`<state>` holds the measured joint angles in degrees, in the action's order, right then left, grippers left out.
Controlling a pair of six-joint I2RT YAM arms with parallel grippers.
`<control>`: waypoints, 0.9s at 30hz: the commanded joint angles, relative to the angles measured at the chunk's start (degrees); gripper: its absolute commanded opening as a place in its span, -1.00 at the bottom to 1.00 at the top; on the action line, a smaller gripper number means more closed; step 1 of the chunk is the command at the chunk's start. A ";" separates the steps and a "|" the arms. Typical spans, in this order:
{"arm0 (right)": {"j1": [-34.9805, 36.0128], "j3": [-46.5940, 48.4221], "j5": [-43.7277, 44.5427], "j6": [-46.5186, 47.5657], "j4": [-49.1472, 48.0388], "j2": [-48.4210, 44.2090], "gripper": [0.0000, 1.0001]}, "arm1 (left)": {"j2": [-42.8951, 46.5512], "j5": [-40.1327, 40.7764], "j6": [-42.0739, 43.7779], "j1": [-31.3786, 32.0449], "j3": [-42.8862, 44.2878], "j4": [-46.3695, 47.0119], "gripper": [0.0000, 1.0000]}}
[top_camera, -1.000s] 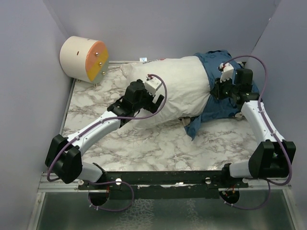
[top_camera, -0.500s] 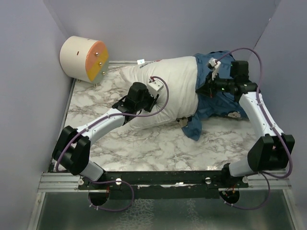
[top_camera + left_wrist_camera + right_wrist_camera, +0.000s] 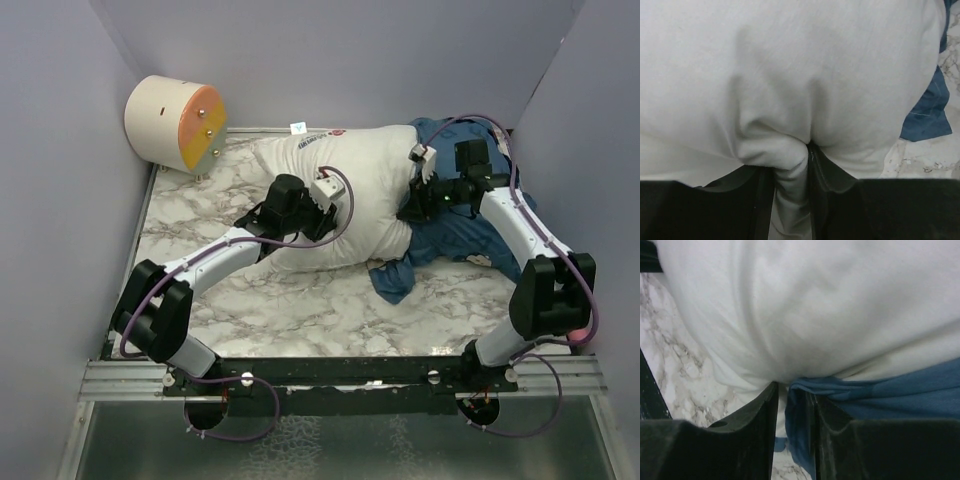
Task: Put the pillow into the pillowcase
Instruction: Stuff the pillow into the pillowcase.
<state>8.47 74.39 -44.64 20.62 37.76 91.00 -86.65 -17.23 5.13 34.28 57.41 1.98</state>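
Pinching pillow (image 3: 790,75) fold — left hand (image 3: 790,170), right hand (image 3: 785,405) gripping pillowcase (image 3: 900,390) edge

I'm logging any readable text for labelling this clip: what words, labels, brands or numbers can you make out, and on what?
No text can be read in any view.
The pillow: a small white tag and a red-marked print at its far edge, too small to read.
The pillowcase: a pale printed patch, no letters legible.
The cream cylinder: only dots on its orange face, no writing.
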 commanded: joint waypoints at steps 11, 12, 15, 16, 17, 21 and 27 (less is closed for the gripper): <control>-0.89 16.59 2.51 5.87 4.89 -13.40 0.57 | 16.40 11.23 -2.60 0.22 -5.24 7.64 0.87; -0.92 17.78 5.62 3.05 2.95 -11.94 0.67 | 17.43 11.53 -3.60 -0.86 -5.80 8.78 0.89; -1.02 20.58 11.83 -2.44 -1.01 -7.21 0.90 | 19.04 9.48 -7.96 -5.19 -7.03 11.46 0.94; -1.08 21.54 13.27 -4.31 -2.15 -5.28 0.98 | 18.84 7.88 -9.39 -6.74 -7.12 11.82 0.94; -1.09 22.70 13.88 -6.09 -2.93 -3.13 1.00 | 18.51 6.38 -10.72 -8.22 -7.02 12.02 0.94; -1.09 30.56 16.59 -11.71 -1.81 6.92 1.00 | 15.78 2.74 -16.30 -13.46 -6.50 12.86 0.94; -1.15 34.64 29.50 -12.12 -2.84 16.70 1.00 | 13.44 0.13 -21.55 -18.74 -6.51 14.23 0.93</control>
<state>7.51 106.63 -27.97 11.07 36.45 104.55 -72.36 -13.08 -10.92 17.85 51.11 13.13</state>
